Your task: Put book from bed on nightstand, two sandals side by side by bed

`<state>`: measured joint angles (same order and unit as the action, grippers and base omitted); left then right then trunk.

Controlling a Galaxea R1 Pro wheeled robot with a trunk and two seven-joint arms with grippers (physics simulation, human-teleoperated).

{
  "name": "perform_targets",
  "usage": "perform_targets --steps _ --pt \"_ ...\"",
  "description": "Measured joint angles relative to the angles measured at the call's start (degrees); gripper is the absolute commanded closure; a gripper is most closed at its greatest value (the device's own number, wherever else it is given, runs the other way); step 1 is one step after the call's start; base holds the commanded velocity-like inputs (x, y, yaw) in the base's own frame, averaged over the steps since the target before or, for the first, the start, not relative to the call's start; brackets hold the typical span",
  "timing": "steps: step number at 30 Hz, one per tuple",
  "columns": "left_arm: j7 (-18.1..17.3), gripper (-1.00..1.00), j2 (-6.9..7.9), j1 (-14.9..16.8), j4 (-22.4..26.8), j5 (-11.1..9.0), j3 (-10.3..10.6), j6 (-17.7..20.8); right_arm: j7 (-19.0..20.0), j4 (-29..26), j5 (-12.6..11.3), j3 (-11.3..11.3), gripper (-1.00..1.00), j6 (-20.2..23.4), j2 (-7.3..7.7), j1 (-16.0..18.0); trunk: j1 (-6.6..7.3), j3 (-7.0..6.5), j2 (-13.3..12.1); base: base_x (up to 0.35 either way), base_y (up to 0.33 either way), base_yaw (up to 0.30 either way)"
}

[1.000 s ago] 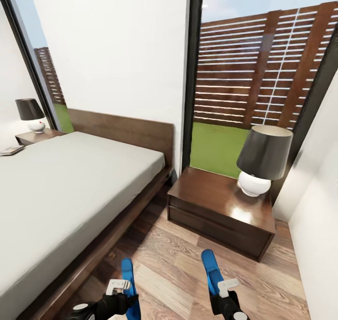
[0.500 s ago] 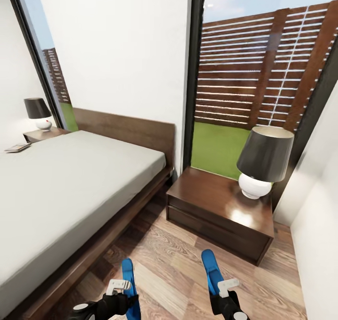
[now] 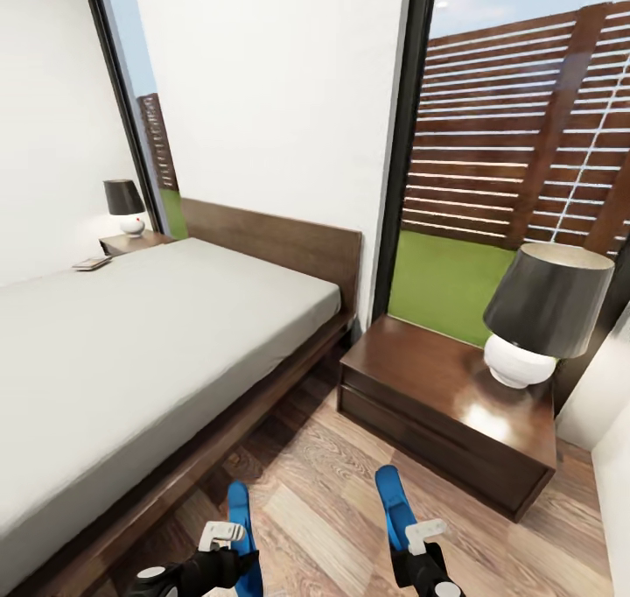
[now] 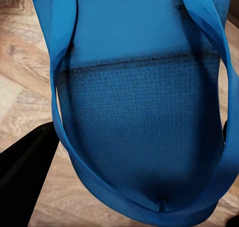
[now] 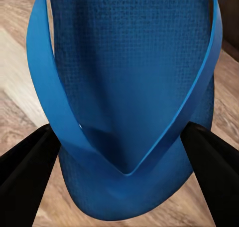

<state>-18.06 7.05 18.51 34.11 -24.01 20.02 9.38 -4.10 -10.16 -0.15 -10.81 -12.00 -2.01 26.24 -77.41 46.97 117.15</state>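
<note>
Holding: each arm carries one blue sandal above the wood-plank floor (image 3: 315, 492), low in the head view.
Left gripper (image 3: 229, 551): pinching the left sandal (image 3: 238, 514); in the left wrist view the sandal's sole and straps (image 4: 142, 112) sit right in front of the camera, with a dark finger (image 4: 25, 172) at one side of it.
Right gripper (image 3: 411, 549): clamped on the right sandal (image 3: 395, 505); in the right wrist view two dark fingers (image 5: 27, 172) press in from either side of the sandal (image 5: 124, 87), where its straps meet in a V.
Sandals: both have their heels forward, away from the grippers, well apart from each other, off the floor.
Bed (image 3: 149, 352): ahead and to the left of the left gripper; its dark wood frame runs close beside that gripper, bare grey mattress on top, headboard at the far end.
Book (image 3: 92, 263): a small flat thing on the far edge of the mattress, well away from both grippers, too small to read.
Near nightstand (image 3: 437, 404): ahead of the right gripper and slightly to its right, beside the head of the bed, carrying a lamp (image 3: 542, 317) with a dark shade and white base.
Far nightstand (image 3: 131, 241): beyond the bed, far left of the left gripper, with a second lamp (image 3: 125, 205).
Windows: dark-framed, showing grass and a slatted fence (image 3: 525, 142) behind the near nightstand.
</note>
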Motion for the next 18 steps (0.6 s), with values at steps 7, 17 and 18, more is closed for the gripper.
perform_targets --steps 7,17,18 --pt "0.00 1.00 0.00 0.01 -0.02 0.01 0.05 -0.02 -0.02 0.00 0.00 0.00 1.00 0.00 -0.01 0.00 0.00 0.00 0.00 0.000 -0.236 0.013" --pt "0.00 1.00 0.00 -0.01 0.02 -0.01 0.03 0.02 0.00 0.01 0.00 0.01 1.00 0.01 -0.01 0.00 0.00 0.00 0.00 0.000 -0.022 0.210" --pt "0.00 1.00 0.00 -0.01 0.02 -0.01 0.03 0.02 0.00 0.01 0.00 0.01 1.00 0.01 -0.01 0.00 0.00 0.00 0.00 0.000 -0.001 0.288"
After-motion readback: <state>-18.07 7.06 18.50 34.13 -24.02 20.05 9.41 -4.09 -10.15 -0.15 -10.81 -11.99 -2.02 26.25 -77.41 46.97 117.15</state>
